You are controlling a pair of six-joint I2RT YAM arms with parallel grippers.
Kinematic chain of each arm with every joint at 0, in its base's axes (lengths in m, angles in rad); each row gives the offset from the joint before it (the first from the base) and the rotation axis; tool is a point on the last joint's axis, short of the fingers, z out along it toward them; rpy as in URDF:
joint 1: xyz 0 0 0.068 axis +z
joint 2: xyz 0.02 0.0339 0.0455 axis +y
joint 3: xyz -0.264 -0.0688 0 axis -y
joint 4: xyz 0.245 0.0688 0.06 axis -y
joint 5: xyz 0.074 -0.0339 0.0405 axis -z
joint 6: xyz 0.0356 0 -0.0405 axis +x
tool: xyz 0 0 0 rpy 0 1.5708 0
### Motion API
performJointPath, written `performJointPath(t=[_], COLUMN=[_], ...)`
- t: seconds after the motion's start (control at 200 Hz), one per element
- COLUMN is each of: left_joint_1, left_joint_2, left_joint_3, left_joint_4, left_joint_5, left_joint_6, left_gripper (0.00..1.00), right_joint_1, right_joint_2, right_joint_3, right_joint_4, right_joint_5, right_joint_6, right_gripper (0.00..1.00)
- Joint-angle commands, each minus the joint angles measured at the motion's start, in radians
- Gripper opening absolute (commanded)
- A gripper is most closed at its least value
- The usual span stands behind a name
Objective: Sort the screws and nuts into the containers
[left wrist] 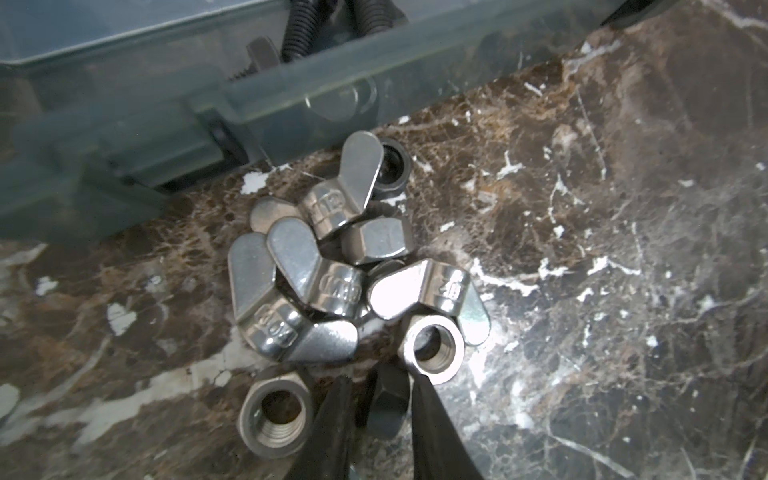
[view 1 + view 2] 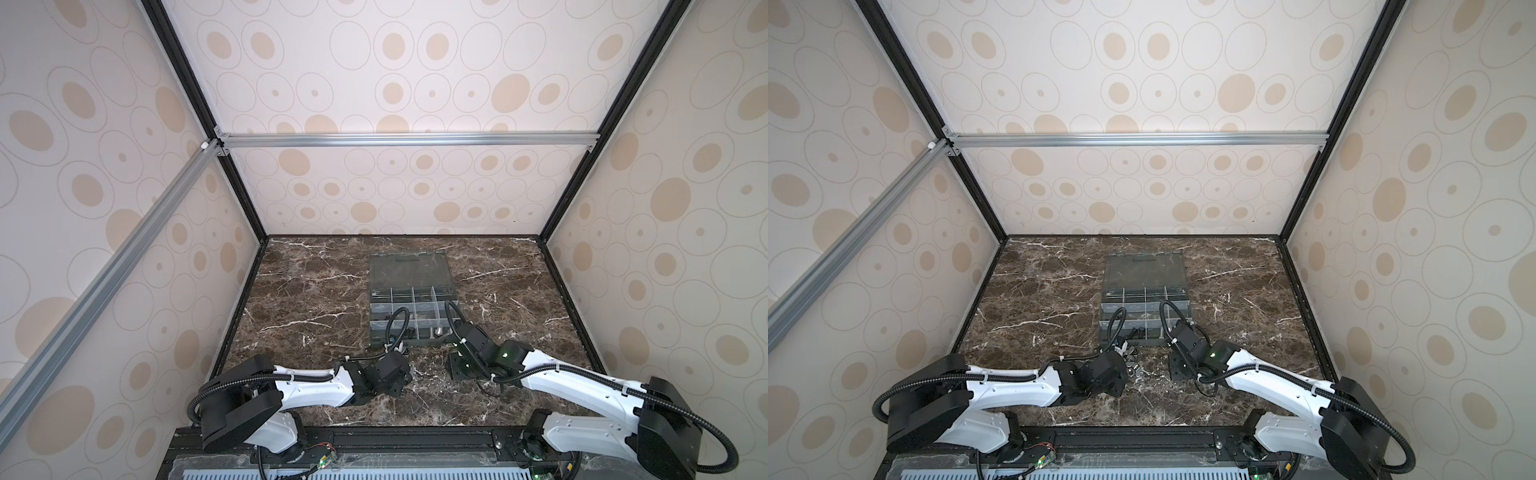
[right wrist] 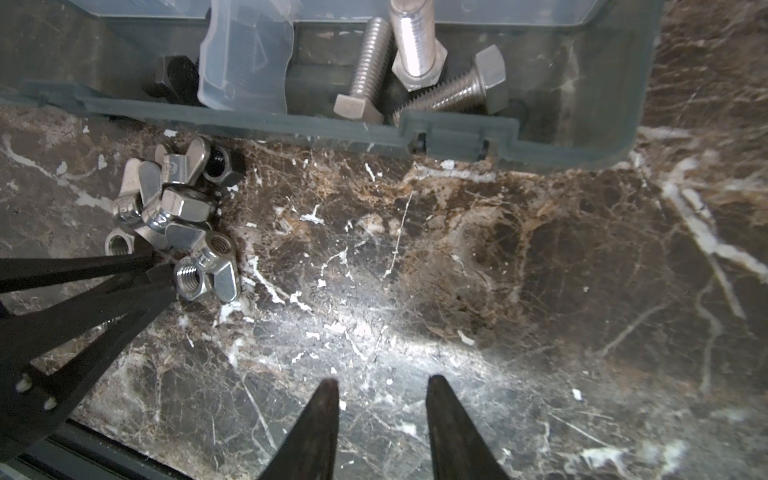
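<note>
Mid-pick: left hand point(image 1: 380, 380) straddles a black nut point(image 1: 388, 405) on the desk point(image 1: 623, 249), grip unclear, right hand point(image 3: 382, 384) spread; next, a firm pinch and lift.

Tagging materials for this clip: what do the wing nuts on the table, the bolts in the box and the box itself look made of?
Wing nuts: bright metal, plated or stainless; mirror glints, stamped marks. Hex bolts: duller silver metal, probably steel; satin threads. Organizer box: smoky translucent plastic; contents show through its wall.
</note>
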Motion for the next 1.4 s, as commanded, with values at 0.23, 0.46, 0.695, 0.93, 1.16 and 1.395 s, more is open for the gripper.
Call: performJointPath(t=[0.23,0.46,0.695,0.93,1.16,1.395], left_joint_1=[-0.006,0.018,0.22,0.413,0.47,0.5], left_joint_2=[-0.022,-0.115,-0.151,-0.049,0.097,0.167], left_joint_3=[0.02,0.063,0.142,0.217,0.317,0.344], left_joint_4=[-0.027,-0.052,-0.048,0.031,0.046,0.071], left_joint_5=[-0.049,-0.089,-0.04,0.078,0.132,0.157], left_joint_6=[-0.002,0.054,0.18,0.256,0.296,0.294], left_gripper=[0.14,0.12,0.13,0.13,0.13,0.15], right_joint_1=[-0.003,-0.003,-0.003,-0.003,-0.003,-0.003], right_joint_2=[-0.035,-0.042,-0.052,-0.073,-0.116,-0.144], right_joint_3=[-0.026,-0.03,-0.031,-0.033,-0.048,-0.056], right_joint_4=[-0.029,-0.031,-0.028,-0.048,-0.07,-0.088], right_joint_5=[0.019,0.018,0.02,0.019,0.03,0.041], right_joint_6=[0.021,0.02,0.017,0.02,0.036,0.043], right_gripper=[0.39,0.39,0.39,0.39,0.39,0.39])
